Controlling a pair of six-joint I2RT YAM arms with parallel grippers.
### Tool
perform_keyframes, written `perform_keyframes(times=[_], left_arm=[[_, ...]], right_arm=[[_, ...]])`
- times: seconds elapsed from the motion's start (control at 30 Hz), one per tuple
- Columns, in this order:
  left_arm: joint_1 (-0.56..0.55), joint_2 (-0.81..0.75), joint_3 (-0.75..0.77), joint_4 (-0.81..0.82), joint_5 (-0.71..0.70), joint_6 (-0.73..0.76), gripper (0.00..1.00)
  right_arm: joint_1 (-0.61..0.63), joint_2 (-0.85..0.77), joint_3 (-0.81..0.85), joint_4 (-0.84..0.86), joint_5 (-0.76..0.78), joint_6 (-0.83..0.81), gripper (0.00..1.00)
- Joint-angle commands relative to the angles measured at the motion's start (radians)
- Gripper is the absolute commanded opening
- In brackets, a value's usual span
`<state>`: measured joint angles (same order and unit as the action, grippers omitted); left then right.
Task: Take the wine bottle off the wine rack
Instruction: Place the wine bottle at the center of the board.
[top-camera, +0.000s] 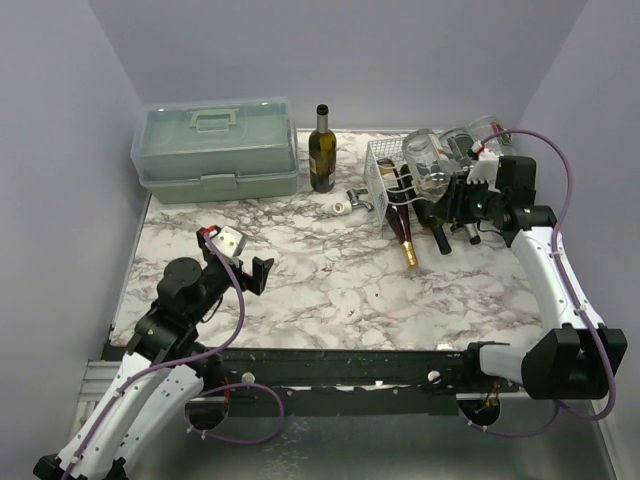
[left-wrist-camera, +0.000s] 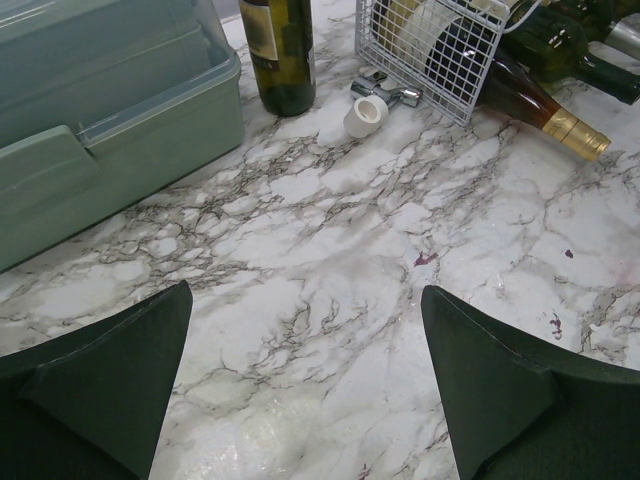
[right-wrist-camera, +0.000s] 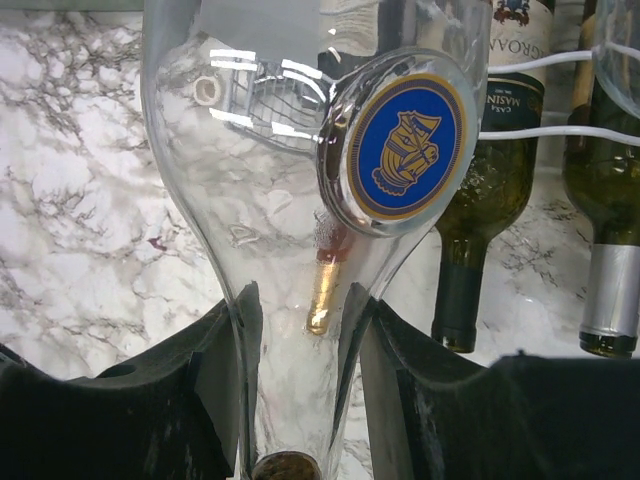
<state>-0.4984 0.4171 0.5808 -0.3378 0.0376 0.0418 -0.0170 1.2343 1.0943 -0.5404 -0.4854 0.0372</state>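
Right end effector (right-wrist-camera: 300, 310) is clamped on the neck of a clear wine bottle (right-wrist-camera: 270, 200), which has a blue-gold medallion (right-wrist-camera: 408, 145) on its shoulder. The bottle's body tilts over the left-middle part of the white wire rack (top-camera: 383, 172); cannot tell whether it touches the rack. Dark bottles (right-wrist-camera: 490, 190) lie alongside. Left end effector (left-wrist-camera: 305, 295) is spread wide, empty, above the marble surface (left-wrist-camera: 330, 240).
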Motion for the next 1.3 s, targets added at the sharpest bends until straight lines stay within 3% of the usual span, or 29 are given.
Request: perform_keyframes(times=[0.0,0.2,0.53,0.73,0.97,1.1,1.27], left_arm=[[0.006,0.001,-0.009,0.021,0.017,0.000,0.99],[0.006,-0.010,-0.013,0.032,0.069,-0.004,0.99],[0.006,-0.038,-0.031,0.079,0.274,0.008,0.99],[0.006,-0.066,-0.052,0.140,0.520,0.024,0.99],[0.000,-0.039,-0.072,0.248,0.675,0.029,0.99],[-0.092,-0.008,-0.033,0.257,0.608,0.102,0.99],[-0.362,0.067,0.030,0.227,0.307,0.295,0.99]], right_arm=[[-0.007,-0.076,0.032,0.218,-0.134,-0.028,0.00],[-0.006,-0.070,0.043,0.187,-0.219,-0.076,0.00],[-0.003,-0.059,0.086,0.067,-0.340,-0.192,0.00],[0.006,-0.040,0.137,-0.113,-0.406,-0.367,0.00],[0.015,-0.017,0.197,-0.310,-0.444,-0.570,0.00],[0.065,0.010,0.228,-0.428,-0.424,-0.675,0.00],[0.156,0.021,0.209,-0.483,-0.332,-0.730,0.00]])
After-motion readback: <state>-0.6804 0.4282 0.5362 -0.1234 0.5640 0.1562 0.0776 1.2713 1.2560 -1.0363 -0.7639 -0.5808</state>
